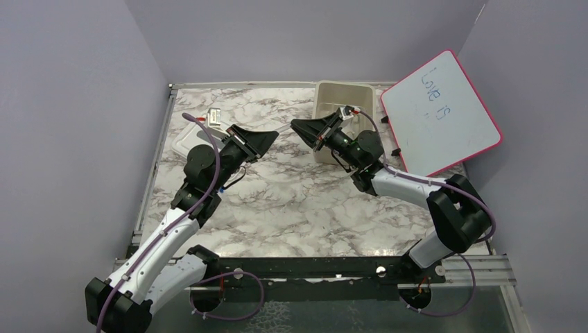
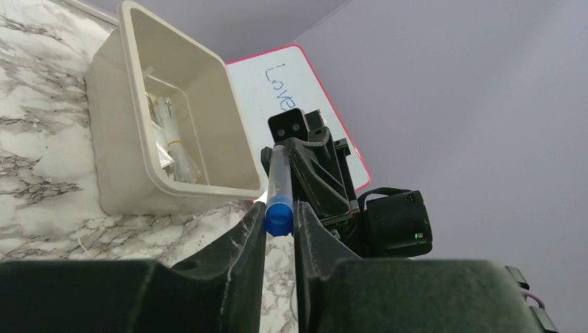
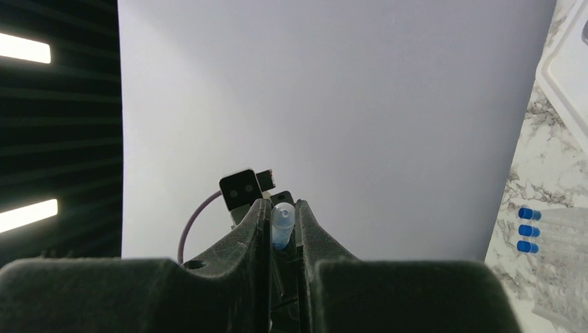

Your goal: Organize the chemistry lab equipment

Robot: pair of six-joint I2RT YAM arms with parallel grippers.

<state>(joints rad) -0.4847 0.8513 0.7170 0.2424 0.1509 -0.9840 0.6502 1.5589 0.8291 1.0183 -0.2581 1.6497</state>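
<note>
A thin clear tube with a blue cap (image 2: 279,182) spans between my two grippers above the table, just left of the beige tub (image 1: 326,90). My left gripper (image 2: 279,208) is shut on its blue-capped end. My right gripper (image 3: 282,208) is shut on its rounded clear end (image 3: 282,220). In the top view the two grippers meet tip to tip, the left (image 1: 272,137) and the right (image 1: 296,126). Clear plastic packets (image 2: 170,146) lie inside the tub (image 2: 118,173). A clear packet of blue-capped tubes (image 3: 555,232) lies on the marble.
The white lid (image 1: 191,139) lies at the back left. The pink-framed whiteboard (image 1: 444,118) leans at the back right beside the tub. Purple walls close in the left, back and right sides.
</note>
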